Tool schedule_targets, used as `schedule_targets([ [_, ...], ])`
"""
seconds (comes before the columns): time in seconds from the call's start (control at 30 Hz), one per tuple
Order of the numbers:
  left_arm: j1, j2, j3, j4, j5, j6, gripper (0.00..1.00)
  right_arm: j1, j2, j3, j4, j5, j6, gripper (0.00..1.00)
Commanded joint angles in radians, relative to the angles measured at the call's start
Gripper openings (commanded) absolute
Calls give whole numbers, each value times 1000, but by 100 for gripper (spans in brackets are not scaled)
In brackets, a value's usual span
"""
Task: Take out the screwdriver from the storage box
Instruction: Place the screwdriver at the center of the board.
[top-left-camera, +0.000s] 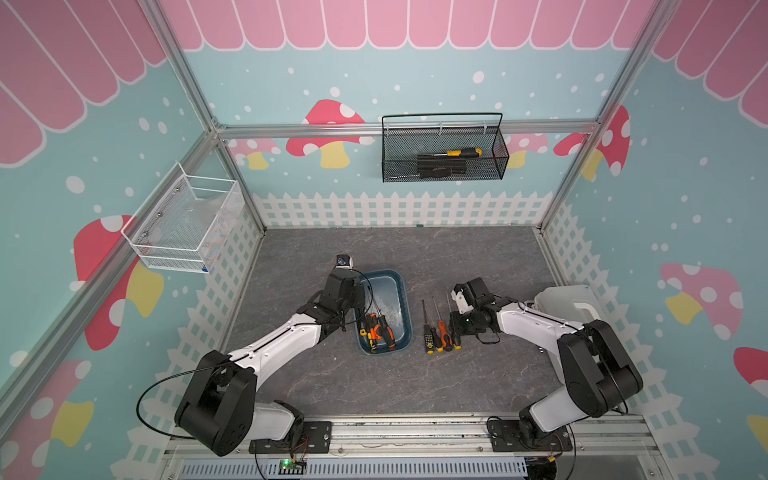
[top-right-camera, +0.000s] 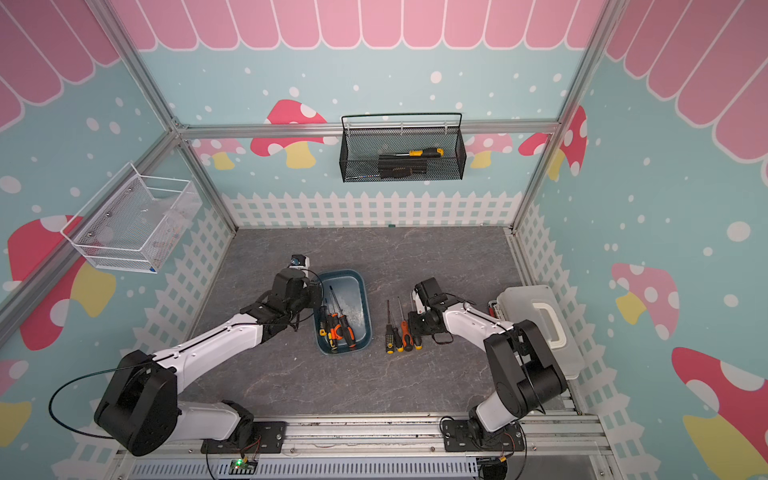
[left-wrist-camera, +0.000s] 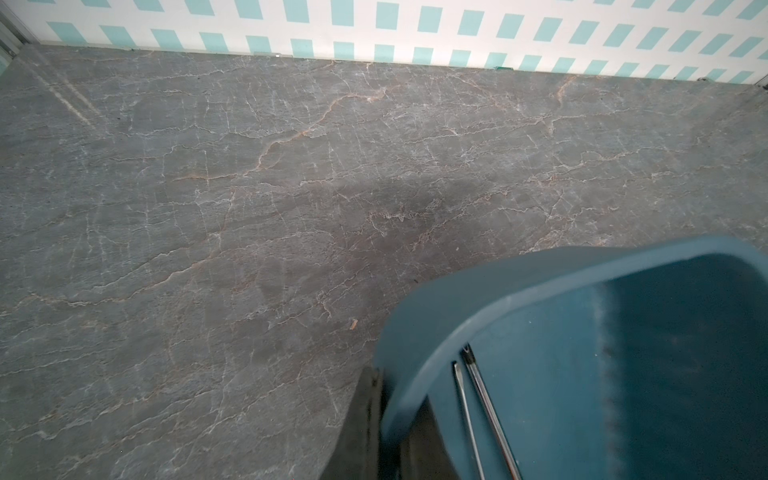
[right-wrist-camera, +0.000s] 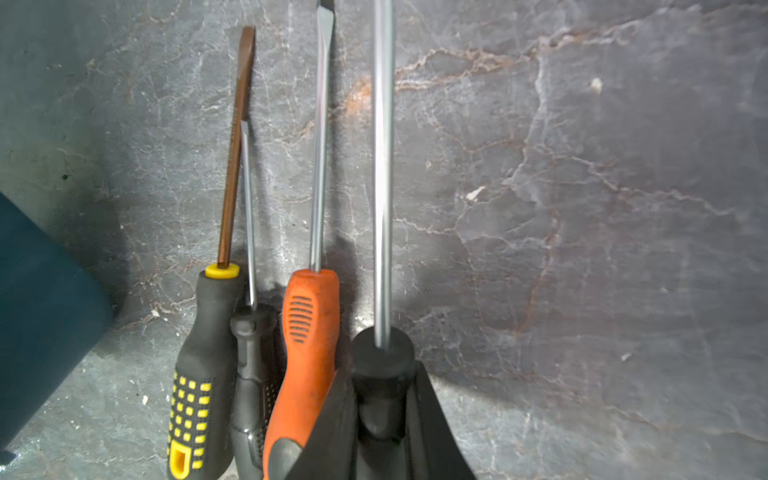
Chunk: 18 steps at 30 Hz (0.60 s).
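Nestling inside right gripper (right-wrist-camera: 382, 376): black-handled screwdriver (right-wrist-camera: 382, 208)

Left end effector (left-wrist-camera: 386, 419) and right end effector (right-wrist-camera: 382, 415) both clamped, held low, elbows bent.

Left arm (top-left-camera: 291, 336) over storage box (top-left-camera: 404, 303) rim, far table (top-left-camera: 457, 257) open

No words, numbers or signs can be read anywhere here. Nothing is printed on the tools, the boxes or the baskets.
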Motion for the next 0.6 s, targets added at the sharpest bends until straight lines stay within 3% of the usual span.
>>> schedule_targets([
  [0.0, -6, 2, 9, 47, 15, 7, 0, -8, 24, -24, 4, -4, 4, 5],
  [0.57, -6, 0, 2, 51, 14, 0, 0, -17, 17, -53, 26, -12, 17, 26],
])
